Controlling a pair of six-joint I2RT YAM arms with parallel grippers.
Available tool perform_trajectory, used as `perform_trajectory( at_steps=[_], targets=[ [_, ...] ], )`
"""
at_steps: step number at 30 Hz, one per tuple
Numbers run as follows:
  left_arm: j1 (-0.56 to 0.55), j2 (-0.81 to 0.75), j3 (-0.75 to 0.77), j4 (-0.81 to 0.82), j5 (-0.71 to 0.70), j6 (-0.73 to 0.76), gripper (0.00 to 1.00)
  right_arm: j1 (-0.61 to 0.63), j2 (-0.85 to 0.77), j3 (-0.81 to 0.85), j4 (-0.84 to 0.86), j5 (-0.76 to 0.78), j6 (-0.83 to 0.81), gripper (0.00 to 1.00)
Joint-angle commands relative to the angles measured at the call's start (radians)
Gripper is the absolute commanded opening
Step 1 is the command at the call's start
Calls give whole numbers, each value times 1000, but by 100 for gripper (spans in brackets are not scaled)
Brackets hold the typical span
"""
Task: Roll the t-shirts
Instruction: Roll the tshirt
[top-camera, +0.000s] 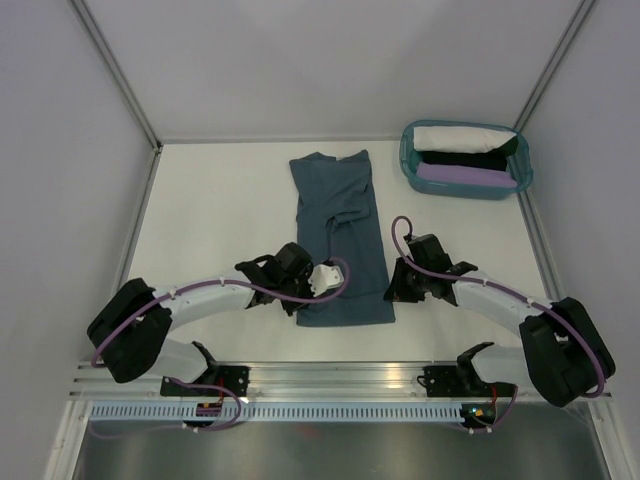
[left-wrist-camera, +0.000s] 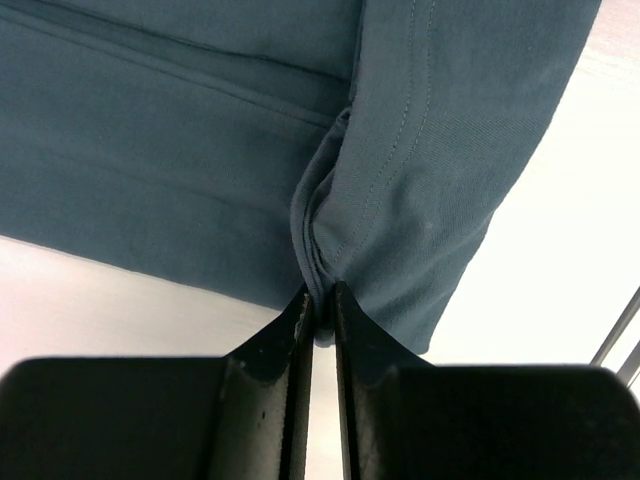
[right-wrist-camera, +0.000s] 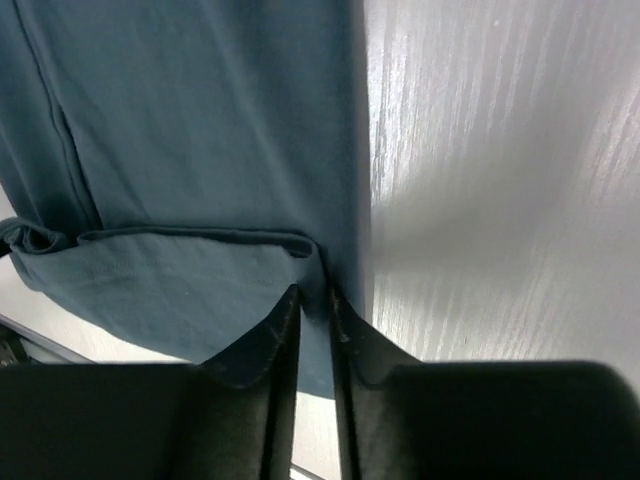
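A slate-blue t-shirt (top-camera: 338, 235) lies on the white table, folded lengthwise into a long strip with its neck at the far end. My left gripper (top-camera: 303, 297) is at the shirt's near left edge. In the left wrist view the left gripper (left-wrist-camera: 321, 303) is shut on a bunched fold of the blue shirt (left-wrist-camera: 420, 150). My right gripper (top-camera: 392, 292) is at the near right edge. In the right wrist view the right gripper (right-wrist-camera: 315, 300) is closing on the shirt's (right-wrist-camera: 200, 130) edge, beside a hem.
A teal plastic basket (top-camera: 406, 157) stands at the back right and holds folded white, black and purple clothes. Grey walls with metal posts close in the table on the left, right and back. A metal rail runs along the near edge.
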Motion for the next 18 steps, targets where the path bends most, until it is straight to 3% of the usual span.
perform_trajectory(
  at_steps=[1, 2, 4, 10, 15, 17, 18],
  targets=[
    [5, -9, -14, 36, -15, 19, 18, 2, 35, -7, 62, 35, 2, 21],
    [5, -8, -16, 39, -21, 19, 18, 4, 44, -7, 67, 37, 6, 10],
    [5, -6, -16, 49, -32, 24, 18, 2, 46, -13, 59, 57, 9, 0],
    [5, -11, -22, 73, -75, 21, 18, 1, -61, -36, -4, 201, 34, 0],
    [5, -11, -43, 98, -85, 36, 17, 1, -65, -48, 47, 138, 38, 0],
    [5, -14, -52, 107, -87, 47, 22, 1, -49, -39, 37, 131, 26, 0],
    [5, -17, -59, 112, -89, 52, 30, -1, -38, -31, 34, 127, 22, 0]
  ],
)
